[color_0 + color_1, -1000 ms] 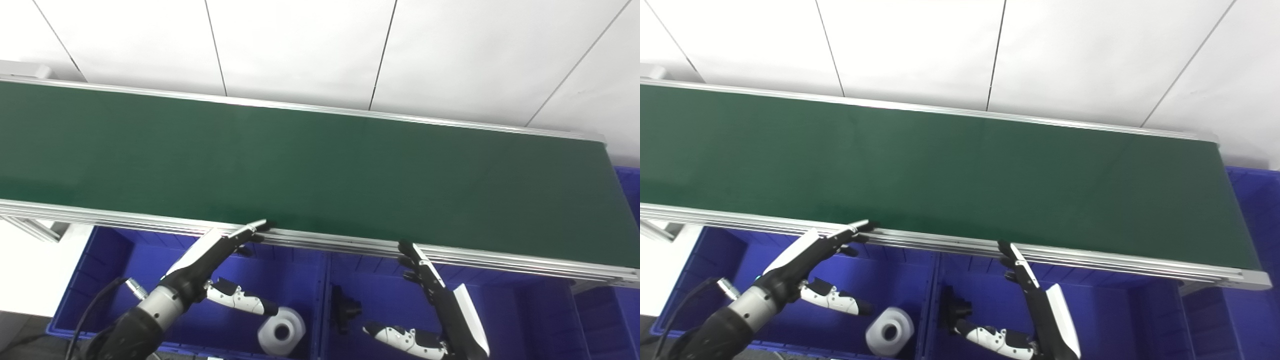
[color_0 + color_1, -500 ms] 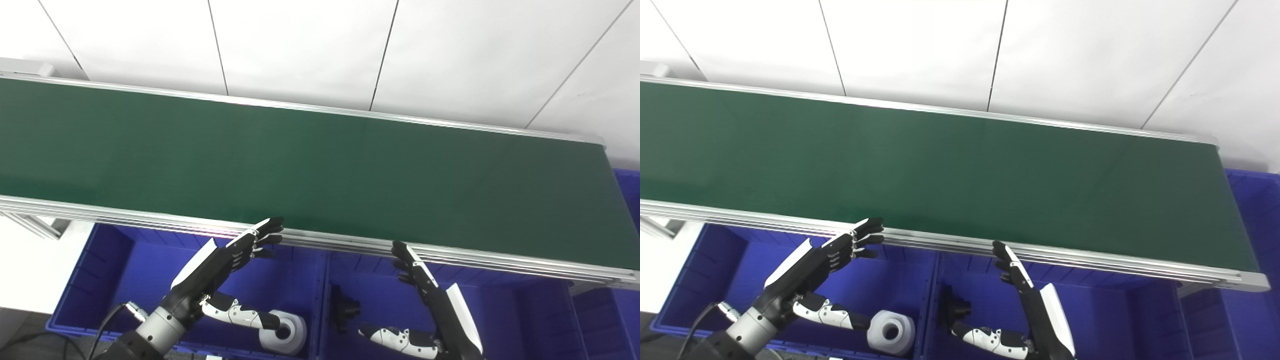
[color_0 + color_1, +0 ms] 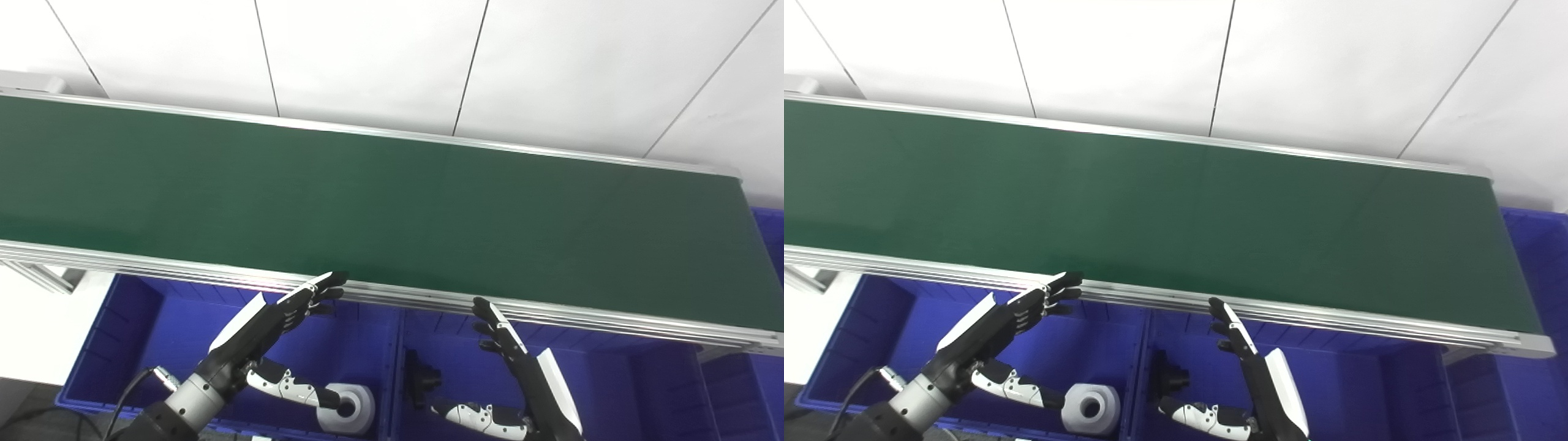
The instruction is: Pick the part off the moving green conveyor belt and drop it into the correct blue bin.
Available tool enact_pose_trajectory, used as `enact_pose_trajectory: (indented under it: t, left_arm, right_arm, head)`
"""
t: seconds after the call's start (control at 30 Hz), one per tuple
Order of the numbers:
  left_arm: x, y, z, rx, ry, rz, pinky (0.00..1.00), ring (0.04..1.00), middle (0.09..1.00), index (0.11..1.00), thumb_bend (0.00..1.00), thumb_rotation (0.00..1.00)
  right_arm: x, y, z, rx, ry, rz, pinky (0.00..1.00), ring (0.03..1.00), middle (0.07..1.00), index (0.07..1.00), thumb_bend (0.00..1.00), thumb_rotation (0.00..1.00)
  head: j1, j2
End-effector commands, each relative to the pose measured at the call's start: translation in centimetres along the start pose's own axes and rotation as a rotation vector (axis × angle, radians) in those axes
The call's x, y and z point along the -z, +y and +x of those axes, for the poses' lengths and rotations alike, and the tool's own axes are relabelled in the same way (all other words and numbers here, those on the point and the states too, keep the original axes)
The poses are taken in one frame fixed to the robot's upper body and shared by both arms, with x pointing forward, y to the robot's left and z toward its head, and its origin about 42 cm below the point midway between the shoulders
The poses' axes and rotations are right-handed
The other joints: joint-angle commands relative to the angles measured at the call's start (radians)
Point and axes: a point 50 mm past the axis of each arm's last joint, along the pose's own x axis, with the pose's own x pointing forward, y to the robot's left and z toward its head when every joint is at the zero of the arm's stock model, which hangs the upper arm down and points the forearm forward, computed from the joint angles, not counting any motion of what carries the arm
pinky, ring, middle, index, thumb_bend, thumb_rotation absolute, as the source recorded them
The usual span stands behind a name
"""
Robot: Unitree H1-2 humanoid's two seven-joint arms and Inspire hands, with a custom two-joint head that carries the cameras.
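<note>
The green conveyor belt (image 3: pixel 380 202) runs across the view and carries no part. My left hand (image 3: pixel 275 315) is open and empty, fingers stretched out, its tips at the belt's near rail above the left blue bin (image 3: pixel 147 318). My right hand (image 3: pixel 520 367) is open and empty, held edge-on just below the rail above the middle blue bin (image 3: pixel 612 380). A white cylindrical part (image 3: pixel 348 407) lies in the left bin. A black part (image 3: pixel 422 383) lies in the middle bin.
The belt's aluminium near rail (image 3: pixel 551 309) runs just above both hands. A third blue bin (image 3: pixel 773 245) stands past the belt's right end. White wall panels (image 3: pixel 367 55) are behind the belt. A black cable (image 3: pixel 125 401) hangs by the left forearm.
The left hand has risen and shifted right, its fingers spreading, then held near the rail. The right hand has drifted a little left and down. The camera shifted slightly.
</note>
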Motion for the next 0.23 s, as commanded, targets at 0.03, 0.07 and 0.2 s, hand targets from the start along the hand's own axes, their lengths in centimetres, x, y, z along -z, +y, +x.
enact_pose_trajectory:
  t: [0.03,0.07,0.2]
  left_arm:
    - [-0.61,0.51,0.11,-0.001,-0.049,0.036,0.87,0.918,0.951,0.908,0.74,0.19]
    - [-0.63,0.51,0.11,-0.001,-0.049,0.034,0.87,0.918,0.951,0.907,0.74,0.19]
    - [-0.7,0.49,0.04,-0.004,-0.049,0.033,0.87,0.92,0.951,0.906,0.74,0.17]
  right_arm:
    - [-0.64,-0.01,0.09,0.013,-0.033,-0.008,0.81,0.882,0.921,0.951,0.8,0.27]
    - [-0.65,0.01,0.07,0.012,-0.032,-0.007,0.81,0.883,0.923,0.951,0.8,0.26]
    - [-0.66,0.03,0.0,0.011,-0.029,-0.011,0.81,0.884,0.924,0.951,0.8,0.26]
  head:
    - [0.0,0.0]
    - [-0.003,0.0]
    - [-0.006,0.0]
